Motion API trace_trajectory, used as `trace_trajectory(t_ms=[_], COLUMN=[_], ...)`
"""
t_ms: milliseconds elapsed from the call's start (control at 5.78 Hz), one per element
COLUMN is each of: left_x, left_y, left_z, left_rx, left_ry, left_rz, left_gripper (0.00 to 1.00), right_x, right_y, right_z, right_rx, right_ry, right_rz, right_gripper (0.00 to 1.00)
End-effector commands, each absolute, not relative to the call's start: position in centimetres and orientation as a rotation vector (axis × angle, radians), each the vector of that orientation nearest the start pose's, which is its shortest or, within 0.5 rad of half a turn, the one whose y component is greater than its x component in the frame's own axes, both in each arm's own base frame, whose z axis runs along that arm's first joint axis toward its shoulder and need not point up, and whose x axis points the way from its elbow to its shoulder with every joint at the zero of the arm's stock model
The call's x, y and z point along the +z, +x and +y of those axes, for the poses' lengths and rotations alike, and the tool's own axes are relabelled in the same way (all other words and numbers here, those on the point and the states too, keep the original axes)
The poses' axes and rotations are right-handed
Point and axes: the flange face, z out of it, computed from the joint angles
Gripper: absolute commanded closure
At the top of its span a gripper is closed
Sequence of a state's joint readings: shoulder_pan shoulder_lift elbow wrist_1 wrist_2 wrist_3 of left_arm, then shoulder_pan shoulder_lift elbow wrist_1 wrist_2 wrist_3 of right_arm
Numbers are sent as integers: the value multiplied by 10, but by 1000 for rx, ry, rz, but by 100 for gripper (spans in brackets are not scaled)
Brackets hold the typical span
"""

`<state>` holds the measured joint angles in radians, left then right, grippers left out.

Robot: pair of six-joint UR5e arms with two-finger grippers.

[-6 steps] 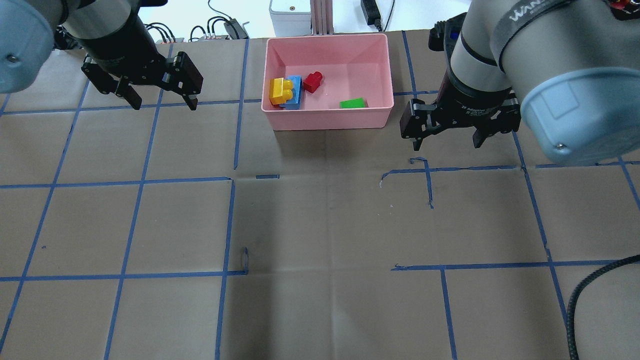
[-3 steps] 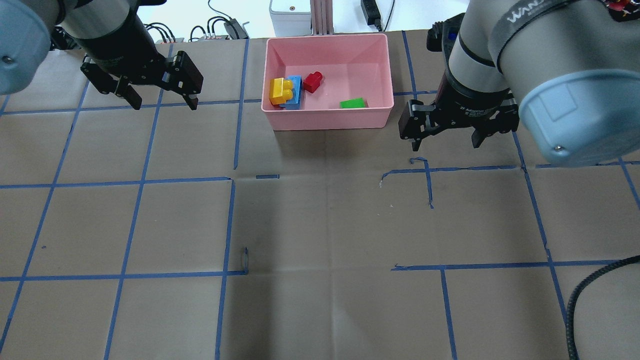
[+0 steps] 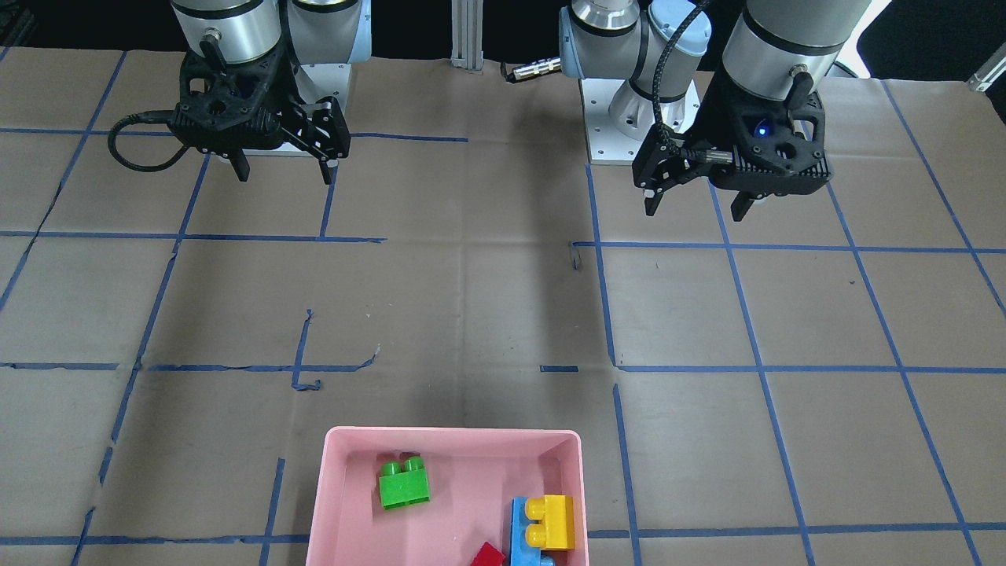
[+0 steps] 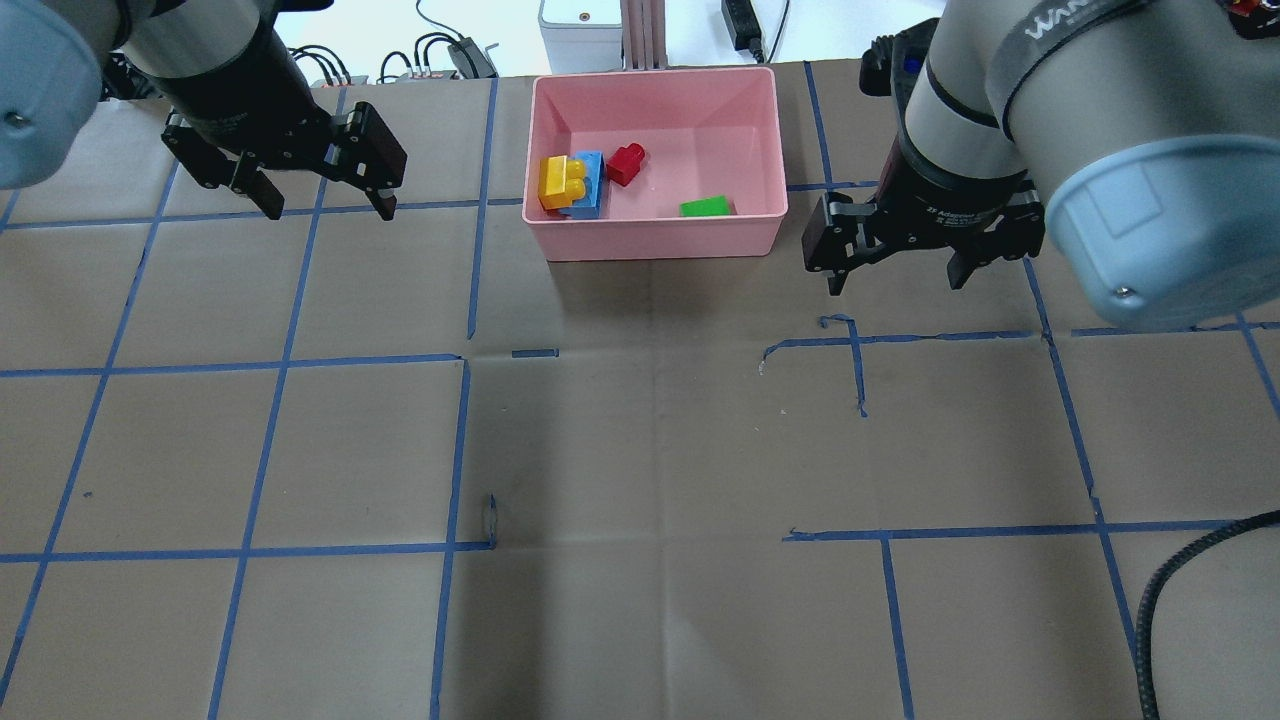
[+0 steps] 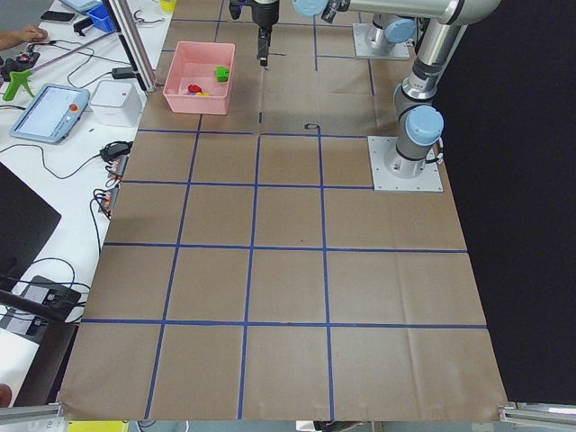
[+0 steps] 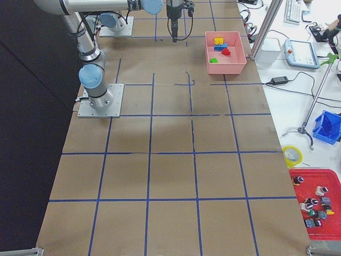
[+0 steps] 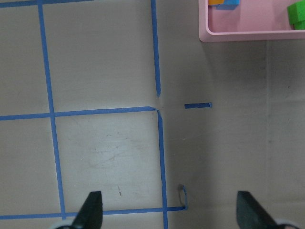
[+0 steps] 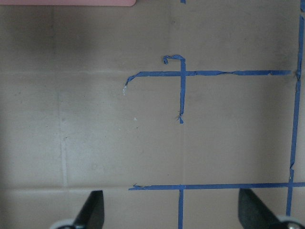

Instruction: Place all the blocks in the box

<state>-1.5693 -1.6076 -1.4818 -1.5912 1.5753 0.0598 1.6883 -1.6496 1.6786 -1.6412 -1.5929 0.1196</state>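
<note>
Lying inside the one pink box [image 4: 655, 240], four blocks are being counted: one yellow block [image 4: 560, 180] is touching one blue block [image 4: 591, 196], one red block [image 4: 627, 163] is sitting just beside them, and one green block [image 4: 706, 207] is resting apart. Two grippers are being held above the surface [image 4: 640, 450], the left gripper [image 4: 330, 212] and the right gripper [image 4: 895, 287], each spread wide with nothing being gripped.

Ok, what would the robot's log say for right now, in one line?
in box: yellow block, blue block, red block, green block | left tool: open | right tool: open
</note>
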Motion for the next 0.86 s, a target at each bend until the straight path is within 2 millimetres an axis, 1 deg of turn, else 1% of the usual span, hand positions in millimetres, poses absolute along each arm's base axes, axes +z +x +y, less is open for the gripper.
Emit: trace_trajectory(t_ms=[0, 173, 692], left_x=[511, 510, 507], left_y=[-132, -132, -132], left_z=[-510, -510, -508], left_rx=[-50, -46, -26], left_ry=[91, 91, 91], left_rz=[3134, 3136, 3137], left_gripper=[1, 1, 1], right_x=[481, 479, 480], right_y=[184, 186, 188], right_z=[-447, -449, -443], right_rx=[-107, -102, -86], right_ry=[4, 8, 8], right_rz=[3153, 3152, 3154], right_gripper=[0, 0, 0])
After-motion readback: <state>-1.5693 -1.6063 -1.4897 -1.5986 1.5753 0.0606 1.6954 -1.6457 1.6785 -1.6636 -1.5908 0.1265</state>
